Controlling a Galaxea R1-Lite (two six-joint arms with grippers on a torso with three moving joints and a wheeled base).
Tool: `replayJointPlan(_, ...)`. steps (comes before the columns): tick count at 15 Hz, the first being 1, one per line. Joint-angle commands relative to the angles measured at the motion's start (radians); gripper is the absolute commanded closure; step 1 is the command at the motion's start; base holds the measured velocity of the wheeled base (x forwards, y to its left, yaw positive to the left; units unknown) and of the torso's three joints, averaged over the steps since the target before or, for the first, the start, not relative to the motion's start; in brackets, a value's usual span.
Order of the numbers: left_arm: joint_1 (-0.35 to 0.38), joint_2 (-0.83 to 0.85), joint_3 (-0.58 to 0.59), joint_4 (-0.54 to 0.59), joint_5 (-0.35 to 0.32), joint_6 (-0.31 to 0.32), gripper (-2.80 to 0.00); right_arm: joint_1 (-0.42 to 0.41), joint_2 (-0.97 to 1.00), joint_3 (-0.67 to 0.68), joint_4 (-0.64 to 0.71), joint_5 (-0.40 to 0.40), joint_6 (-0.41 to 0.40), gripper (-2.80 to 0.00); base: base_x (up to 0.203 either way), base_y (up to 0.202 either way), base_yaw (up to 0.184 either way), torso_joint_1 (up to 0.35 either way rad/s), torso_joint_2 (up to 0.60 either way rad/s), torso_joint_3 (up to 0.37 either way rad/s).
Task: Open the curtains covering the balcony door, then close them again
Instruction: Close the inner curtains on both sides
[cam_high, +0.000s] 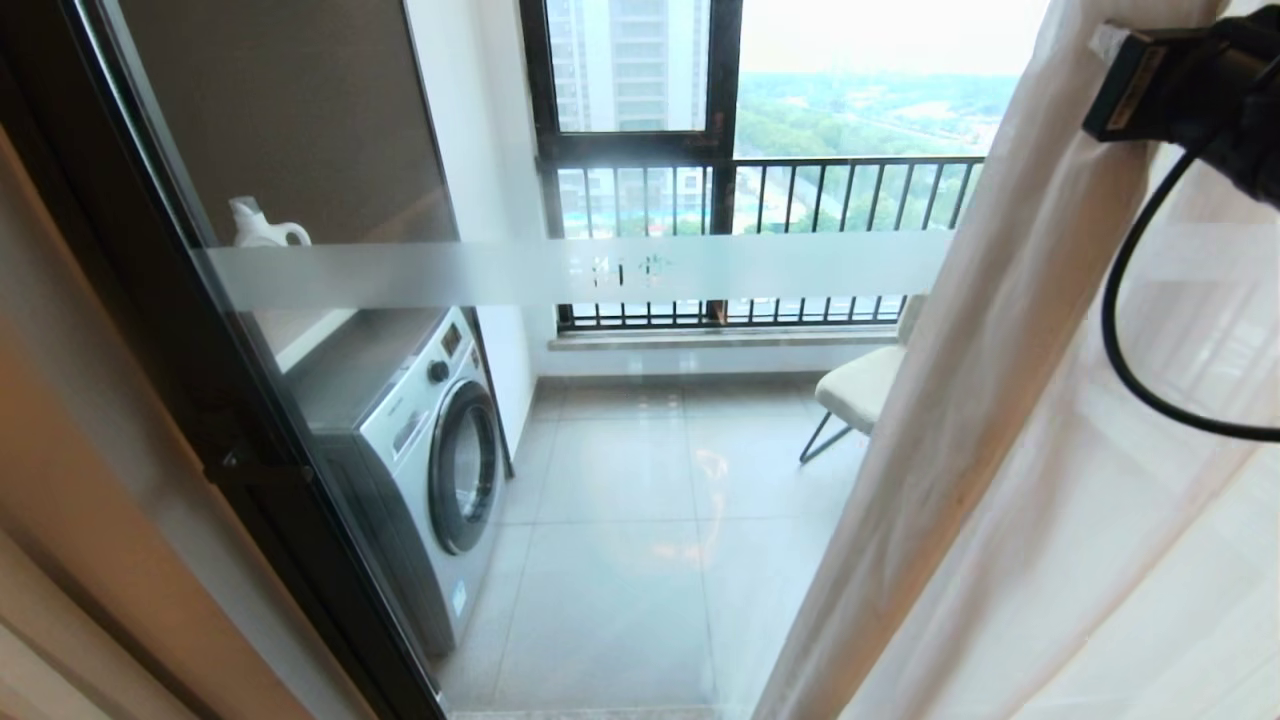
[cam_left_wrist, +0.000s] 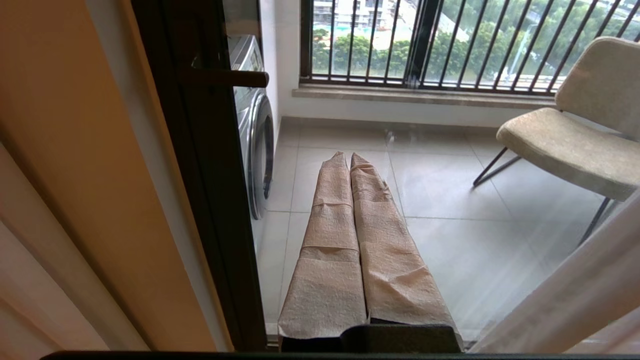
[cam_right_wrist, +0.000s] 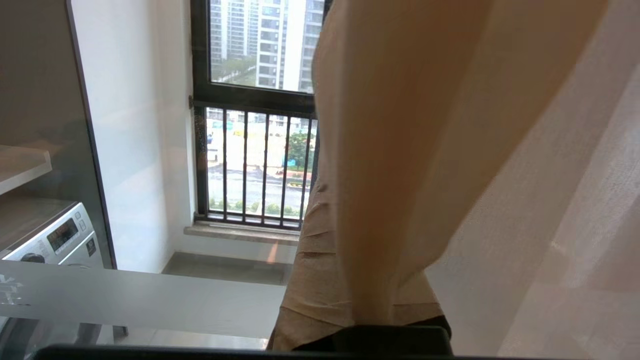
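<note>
A: What is filling most of the scene?

B: The balcony door (cam_high: 420, 330) is showing its clear glass and dark frame across the left and middle, with a frosted band running across it. The curtains (cam_high: 1010, 430) are hanging bunched at the right side, leaving that glass uncovered.

A: And behind the glass?

B: A washing machine (cam_high: 420, 450) is standing at the left wall, a chair (cam_high: 862, 385) is sitting by the barred window (cam_high: 760, 200), and a white jug (cam_high: 262, 225) is resting on a shelf above the machine.

A: What are the arms doing?

B: The right gripper (cam_right_wrist: 360, 280) is sitting up against the curtain, fingers pressed together with a fold draping over them. The left gripper (cam_left_wrist: 350, 165) is hanging low before the glass, fingers pressed together, holding nothing.
</note>
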Motion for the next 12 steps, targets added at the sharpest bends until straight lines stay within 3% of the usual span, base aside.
replayJointPlan(1,0.000,0.000,0.000,0.000,0.001,-0.001,0.00,-0.002,-0.043,0.013,-0.003,-0.001,-0.002,0.00,0.000,0.000,0.000,0.000,0.00,0.000)
replayJointPlan(2,0.000,0.000,0.000,0.000,0.001,-0.001,0.00,-0.001,-0.051,0.021,-0.001,-0.001,-0.002,-2.80,0.000,0.000,0.000,0.000,0.00,0.000)
replayJointPlan(12,0.000,0.000,0.000,0.000,0.001,-0.001,0.00,-0.001,-0.225,0.192,0.000,-0.001,-0.002,-2.80,0.000,0.000,0.000,0.000,0.00,0.000)
